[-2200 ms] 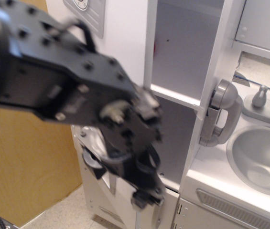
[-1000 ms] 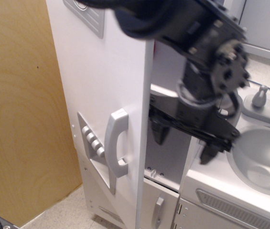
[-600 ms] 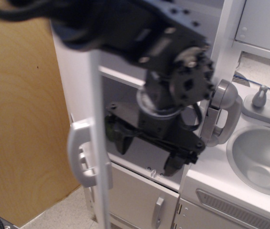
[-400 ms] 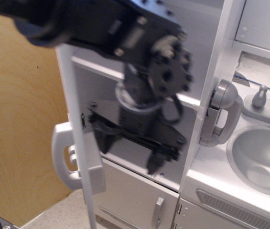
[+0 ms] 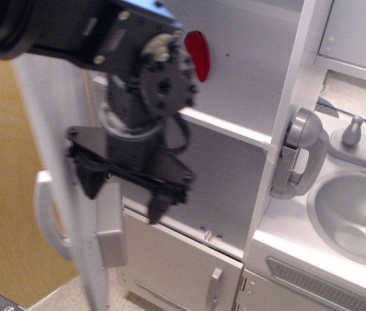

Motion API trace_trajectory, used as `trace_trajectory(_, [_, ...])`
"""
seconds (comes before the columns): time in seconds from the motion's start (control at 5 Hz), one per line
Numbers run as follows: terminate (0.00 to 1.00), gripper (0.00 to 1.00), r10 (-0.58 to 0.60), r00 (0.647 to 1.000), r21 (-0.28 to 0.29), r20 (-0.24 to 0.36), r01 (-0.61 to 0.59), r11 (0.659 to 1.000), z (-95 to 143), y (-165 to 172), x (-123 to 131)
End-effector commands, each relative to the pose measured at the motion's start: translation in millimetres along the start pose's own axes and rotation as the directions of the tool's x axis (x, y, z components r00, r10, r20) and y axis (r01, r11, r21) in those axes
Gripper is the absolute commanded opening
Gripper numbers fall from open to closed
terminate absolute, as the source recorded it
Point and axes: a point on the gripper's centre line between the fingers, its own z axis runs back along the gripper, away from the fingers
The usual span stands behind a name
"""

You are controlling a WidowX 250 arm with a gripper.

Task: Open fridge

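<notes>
Fingers of the black gripper (image 5: 125, 196) hang spread apart in front of the fridge (image 5: 234, 155) cavity, one near the inner face of the door (image 5: 59, 194), the other lower and further right, over the back wall. Nothing sits between them, so the gripper is released and grasping nothing. Whether the left finger actually touches the door's inner face cannot be told; it looks just beside it.

Outward from there, the door stands swung far to the left, seen almost edge-on, with its long pale handle (image 5: 45, 217) showing on the outer side. The fridge body fills the middle of the view, beside the sink counter. Its white interior is fully exposed: one shelf (image 5: 221, 126) crosses it, with an upper compartment above and a lower one below. The lower compartment looks empty where it is not hidden by the arm. In the upper one a red oval object (image 5: 199, 55) is visible against the back wall; what it is cannot be made out. Below the cavity, the smaller lower door (image 5: 183, 272) with its short handle is closed.

By my judgement the opening step is essentially complete, and the task looks nearly finished. The next move probably calls for drawing the arm out of the cavity without dragging the door back. To the right, a grey phone handset (image 5: 299, 155) hangs on the fridge's side post, next to the toy sink (image 5: 351, 217).
</notes>
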Motion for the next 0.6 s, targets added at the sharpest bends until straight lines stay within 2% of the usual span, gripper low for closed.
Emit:
trace_trajectory(0.0, [0.0,1.0,0.002,0.999,0.048,0.053,-0.005,0.999,-2.8,16.4,1.0])
trace_trajectory(0.2, [0.0,1.0,0.002,0.999,0.048,0.053,-0.005,0.999,-2.8,16.4,1.0])
trace_trajectory(0.4, [1.0,1.0,0.002,0.999,0.048,0.053,-0.005,0.999,-2.8,16.4,1.0])
